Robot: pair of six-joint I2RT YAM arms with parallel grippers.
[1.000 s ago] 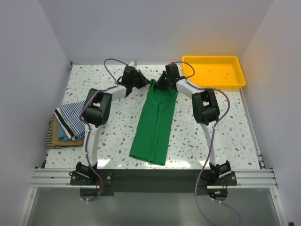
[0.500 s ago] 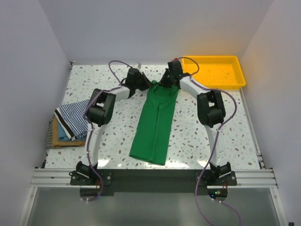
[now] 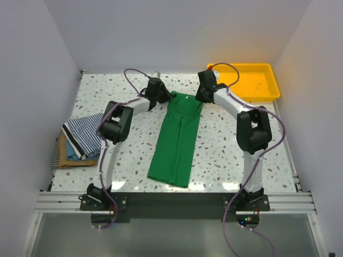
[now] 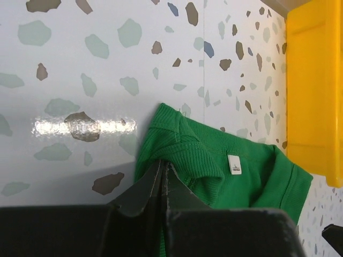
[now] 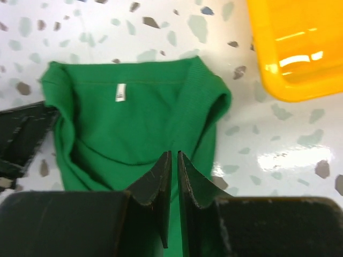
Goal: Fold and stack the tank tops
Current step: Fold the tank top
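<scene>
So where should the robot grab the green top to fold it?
Probably the two shoulder corners at the neck end of the green top, pinched from above. It lies flat and long on the table, and those rumpled edges stand up slightly.

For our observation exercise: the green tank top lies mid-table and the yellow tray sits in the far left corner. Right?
No. The top external view shows the yellow tray in the far right corner, not the left. The green tank top does lie mid-table.
</scene>
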